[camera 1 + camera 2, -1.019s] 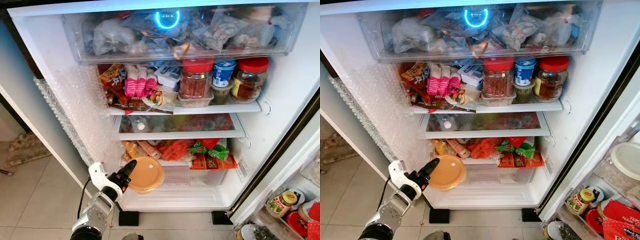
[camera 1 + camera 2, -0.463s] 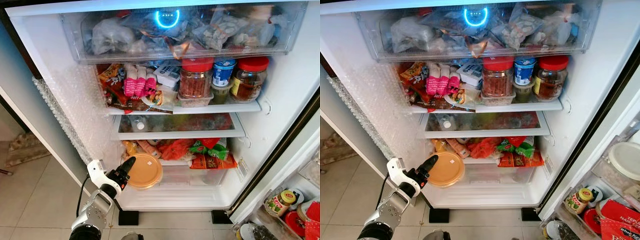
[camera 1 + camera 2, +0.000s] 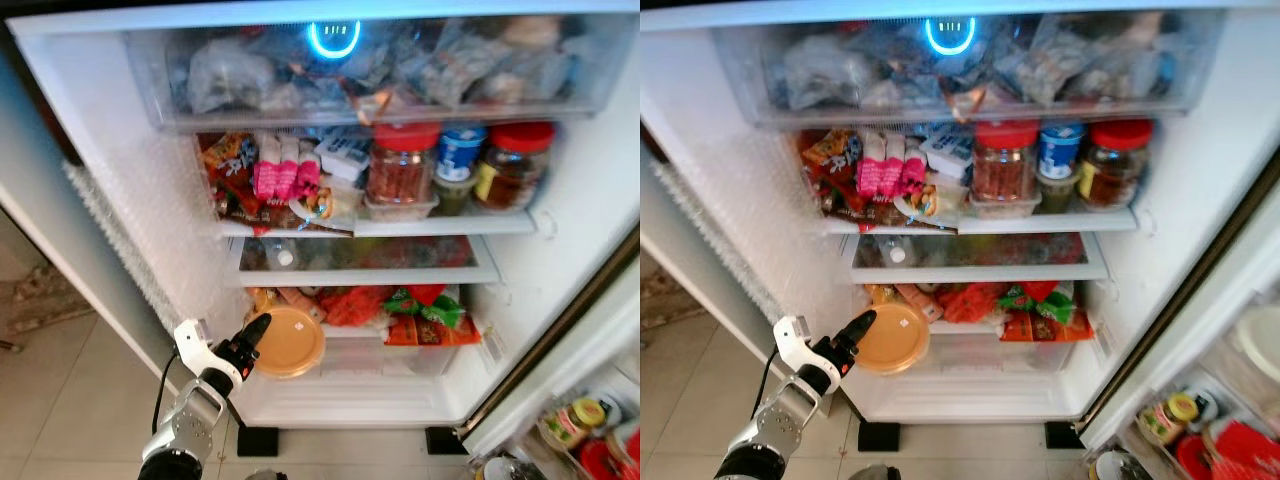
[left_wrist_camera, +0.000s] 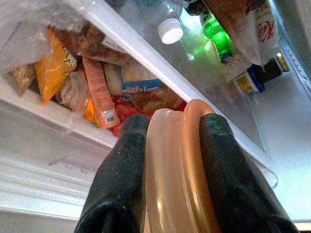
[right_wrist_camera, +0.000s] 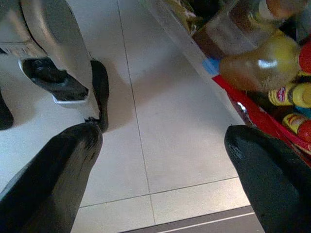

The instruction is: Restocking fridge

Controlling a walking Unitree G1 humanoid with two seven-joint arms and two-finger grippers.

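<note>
- Left eye view: the left end effector (image 3: 256, 336) holds a round orange container (image 3: 288, 342) by its edge, low on the left of the open fridge (image 3: 100, 160), in front of the bottom drawer (image 3: 400, 358).
- Left wrist view: two black fingers (image 4: 121, 179) pinch the container's rim.
- Right wrist view: the right end effector (image 5: 163, 170) is spread wide over the tiled floor (image 5: 165, 126), near bottles (image 5: 252, 65) in the door.

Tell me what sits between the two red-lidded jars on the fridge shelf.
Between the left red-lidded jar and the right red-lidded jar stands a blue-topped tub stacked on a small greenish container, seen in the left eye view.
</note>
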